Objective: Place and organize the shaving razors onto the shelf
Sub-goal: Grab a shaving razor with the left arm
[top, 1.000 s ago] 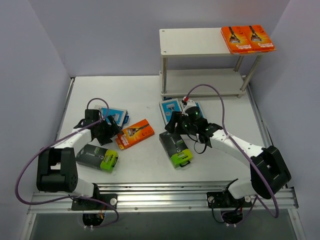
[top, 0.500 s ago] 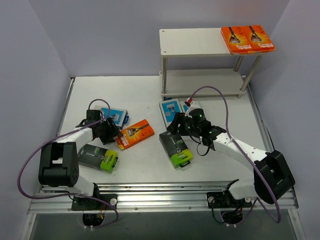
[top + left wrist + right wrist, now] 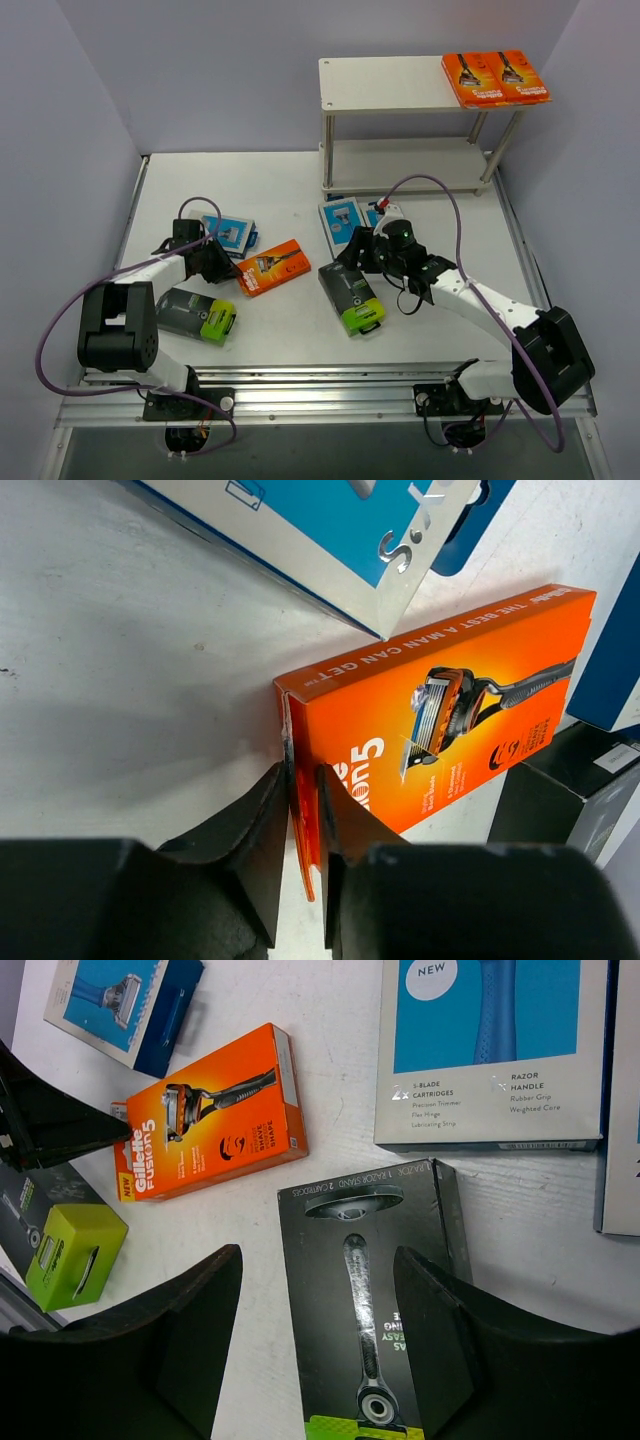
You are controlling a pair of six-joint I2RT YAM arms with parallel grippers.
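Now: my left jaws are clamped together on the near-left short edge of one orange razor pack (image 3: 450, 710). That pack lies face up on the desk (image 3: 290, 190), its long axis on a diagonal from the pinched end toward the far right. Whether it is lifted off the desk I cannot tell.

My right jaws stand apart over a black razor pack (image 3: 370, 1300), one finger beside its left edge and the other over its face in the wrist view; contact I cannot tell. Its long axis runs roughly near to far, with the lime-green end toward the near edge of the desk.

The shelf (image 3: 385, 85) stands at the far right. Its top board carries two orange razor packs (image 3: 495, 78) side by side at the right end, face up.

Also on the desk:
- A second black pack (image 3: 195, 314) lies near my left arm.
- One light blue pack (image 3: 228, 232) lies just beyond my left jaws.
- Two more light blue packs (image 3: 343, 218) lie between my right jaws and the shelf.
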